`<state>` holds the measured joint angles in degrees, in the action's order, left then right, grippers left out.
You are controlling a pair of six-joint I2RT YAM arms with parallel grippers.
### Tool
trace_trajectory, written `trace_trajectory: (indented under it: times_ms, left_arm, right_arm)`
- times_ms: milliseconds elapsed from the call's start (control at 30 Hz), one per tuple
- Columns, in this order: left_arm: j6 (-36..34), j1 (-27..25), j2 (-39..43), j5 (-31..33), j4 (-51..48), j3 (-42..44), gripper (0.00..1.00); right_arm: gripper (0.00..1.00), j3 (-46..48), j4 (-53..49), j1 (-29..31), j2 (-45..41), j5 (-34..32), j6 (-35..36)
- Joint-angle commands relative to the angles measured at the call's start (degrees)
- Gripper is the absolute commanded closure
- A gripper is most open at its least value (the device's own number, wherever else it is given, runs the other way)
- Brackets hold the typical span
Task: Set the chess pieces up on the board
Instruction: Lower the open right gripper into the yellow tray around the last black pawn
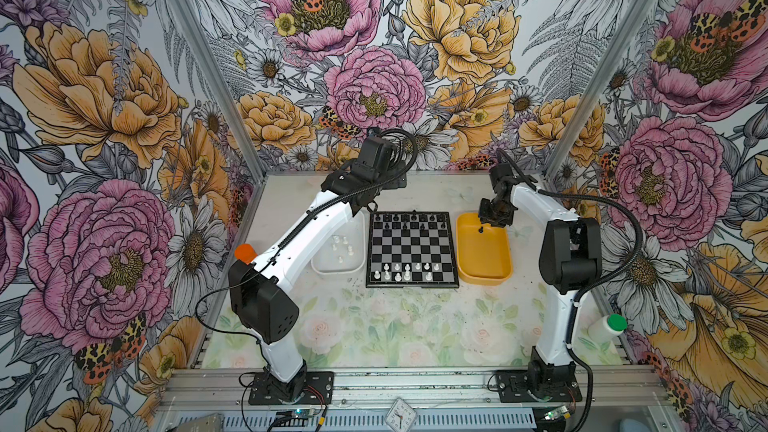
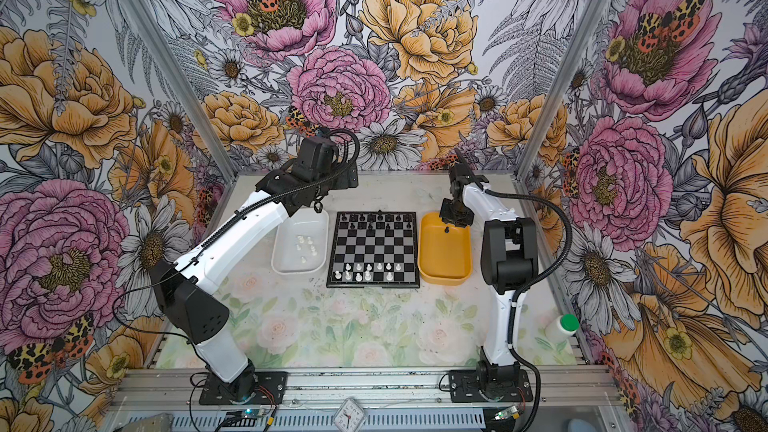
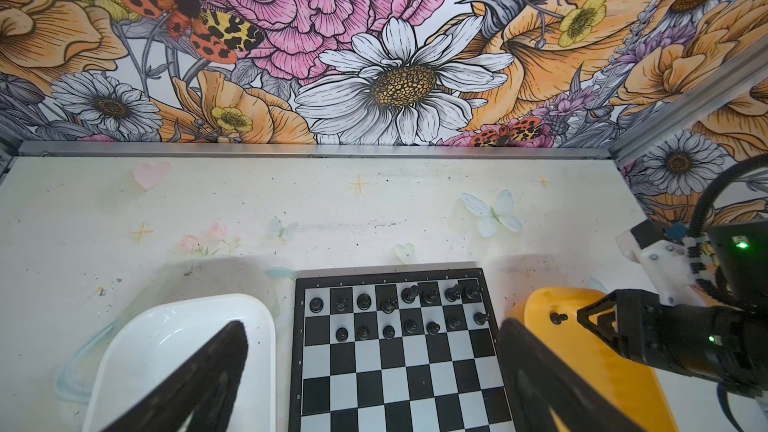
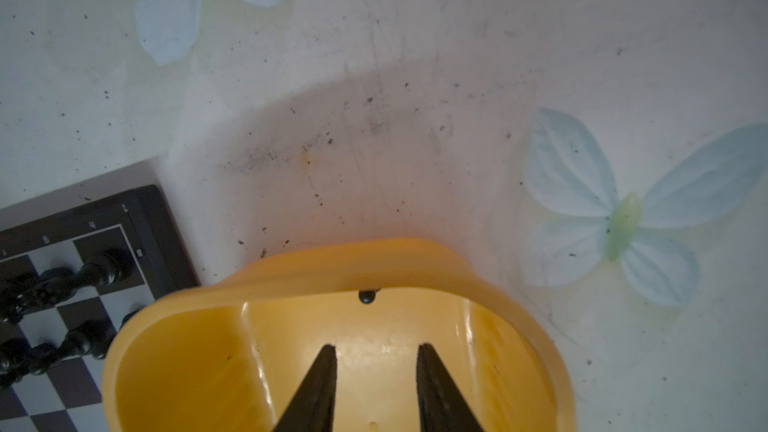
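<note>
Black fingers (image 4: 320,384) of the right gripper (image 4: 376,347) fill the foreground of its wrist view. They are set a moderate gap apart with nothing between them, down inside the yellow tray (image 4: 316,272). Straight ahead of the tips, about on their midline but not between them, the only black pawn (image 4: 366,296) in the tray sits against its far wall — whether upright or tipped I cannot tell. The pick turns on that line, I judge: a short push forward along the fingers' own direction would bracket the pawn before closing. The right arm is plainly the nearer. The left gripper (image 3: 372,322) hangs wide open and empty above the far end of the board (image 1: 412,285), beside the white tray (image 1: 332,271), where several white pieces (image 1: 350,249) lie. On the board the black back row is full, but the pawn row lacks its end square on the white-tray side — so the pawn likely must cross the whole board.
</note>
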<state>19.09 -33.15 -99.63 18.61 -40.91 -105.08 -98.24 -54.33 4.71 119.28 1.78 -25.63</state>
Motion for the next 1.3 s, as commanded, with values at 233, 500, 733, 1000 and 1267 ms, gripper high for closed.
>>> trace_trajectory:
  times_ms: [233,500,733,1000,1267]
  left_arm:
    - [-1.49,1.75,1.05,-2.63,0.74,0.75,0.05]
    - [-2.21,3.08,1.46,-3.48,0.74,0.81,0.04]
    - [-2.37,3.51,1.99,-3.67,0.74,1.28,0.04]
    - [-2.51,3.89,2.95,-3.32,0.79,2.07,0.04]
    - [-2.22,3.94,3.63,-2.80,0.78,2.86,0.04]
  right_arm:
    - [0.67,-3.34,0.45,0.98,4.09,-0.71,-0.30]
    - [0.72,-4.23,0.48,1.12,5.73,-1.25,-0.52]
    - [0.74,-4.26,0.47,1.12,6.82,-1.36,-0.39]
    - [0.79,-4.55,0.46,1.16,7.62,-1.34,-0.22]
    - [0.80,-5.17,0.47,1.17,8.49,-1.37,0.23]
